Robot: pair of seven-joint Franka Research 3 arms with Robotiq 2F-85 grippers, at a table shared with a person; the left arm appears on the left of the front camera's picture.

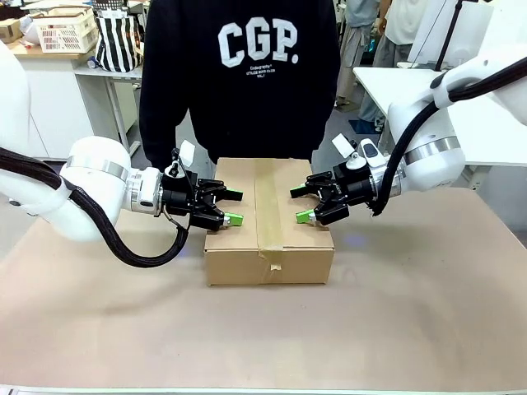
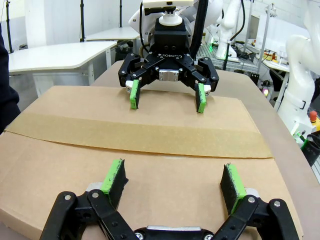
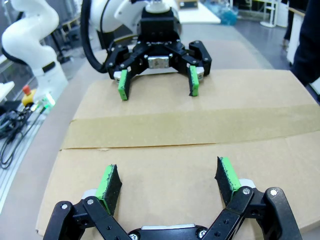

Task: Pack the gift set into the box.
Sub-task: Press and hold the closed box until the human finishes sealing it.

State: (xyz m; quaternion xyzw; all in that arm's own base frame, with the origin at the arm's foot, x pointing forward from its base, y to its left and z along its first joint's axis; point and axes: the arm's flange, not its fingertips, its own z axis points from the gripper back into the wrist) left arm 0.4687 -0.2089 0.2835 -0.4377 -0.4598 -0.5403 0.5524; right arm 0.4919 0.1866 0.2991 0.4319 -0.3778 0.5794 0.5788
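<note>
Two white arms, black grippers, and a person in a dark sweatshirt

You had glossy white rounded arm links with silver rings at the wrists and black ribbed cables looping beneath them; the left gripper [image 1: 233,206] and right gripper [image 1: 300,205] were black linkage fingers with visible screws, green pads [image 2: 113,176] and "ROBOTIQ" printed on the body, while the person [image 1: 239,82] wore a black sweatshirt lettered "CGP." in white.

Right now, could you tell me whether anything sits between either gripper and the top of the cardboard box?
Nothing visible does. The left gripper and right gripper hang just over the box, jaws open and empty, facing each other across the brown tape that seals its closed flaps. The person stands behind the box.
</note>
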